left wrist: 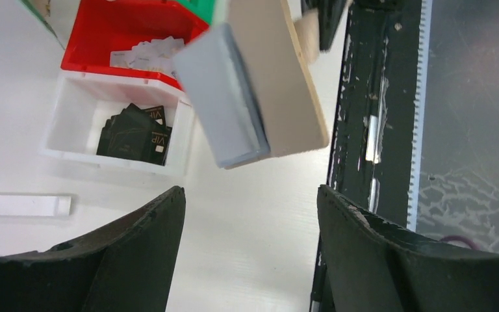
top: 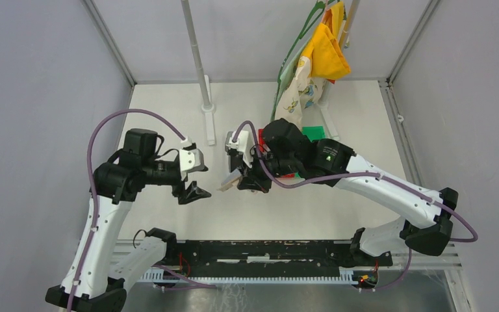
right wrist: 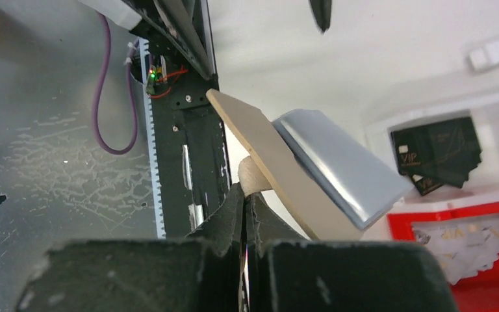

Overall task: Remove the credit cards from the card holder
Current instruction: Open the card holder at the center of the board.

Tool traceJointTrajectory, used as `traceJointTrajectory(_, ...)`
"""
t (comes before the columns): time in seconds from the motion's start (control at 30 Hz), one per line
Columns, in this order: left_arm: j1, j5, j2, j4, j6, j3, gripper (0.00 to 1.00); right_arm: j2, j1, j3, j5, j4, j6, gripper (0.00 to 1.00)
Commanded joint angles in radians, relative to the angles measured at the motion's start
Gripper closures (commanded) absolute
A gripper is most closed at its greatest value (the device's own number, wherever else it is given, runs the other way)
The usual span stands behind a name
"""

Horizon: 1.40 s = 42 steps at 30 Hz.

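While the card holder hangs tilted at centre frame in the top view, we see the right arm stretched in from the right edge, with the right gripper clamped on its round wooden knob. The left gripper, jaws wide and empty, faces it from the left.

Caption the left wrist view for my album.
Open left gripper faces the card holder; black cards lie in a white bin behind.

You see a red plastic bin touching a white plastic bin; far back, a yellow cloth hangs above a patterned cloth.
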Motion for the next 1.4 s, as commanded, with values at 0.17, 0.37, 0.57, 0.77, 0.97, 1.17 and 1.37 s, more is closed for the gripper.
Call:
traceJointTrajectory(0.17,0.002,0.077,-0.025,-0.190,0.298,0.026,0.19,0.051,0.003,0.194,-0.127,0.020,-0.115,1.00)
traceJointTrajectory(0.37,0.001,0.053,0.002,-0.297,0.416,0.117,0.15,0.122,0.002,0.336,-0.207,-0.119,-0.241,1.00)
traceJointTrajectory(0.57,0.001,-0.040,0.028,-0.294,0.533,0.161,0.24,0.075,0.002,0.306,-0.240,-0.108,-0.278,1.00)
traceJointTrajectory(0.77,0.001,0.048,0.079,-0.270,0.546,0.211,0.29,0.059,0.032,0.280,-0.274,-0.130,-0.315,1.00)
traceJointTrajectory(0.97,-0.002,0.244,0.119,-0.296,0.493,0.199,0.23,0.068,0.067,0.283,-0.321,-0.077,-0.326,1.00)
traceJointTrajectory(1.17,-0.049,0.429,0.100,-0.296,0.382,0.179,0.12,0.117,0.078,0.354,-0.404,-0.041,-0.334,1.00)
traceJointTrajectory(1.37,-0.073,0.435,0.088,-0.296,0.352,0.181,0.06,0.169,0.091,0.416,-0.474,0.004,-0.325,1.00)
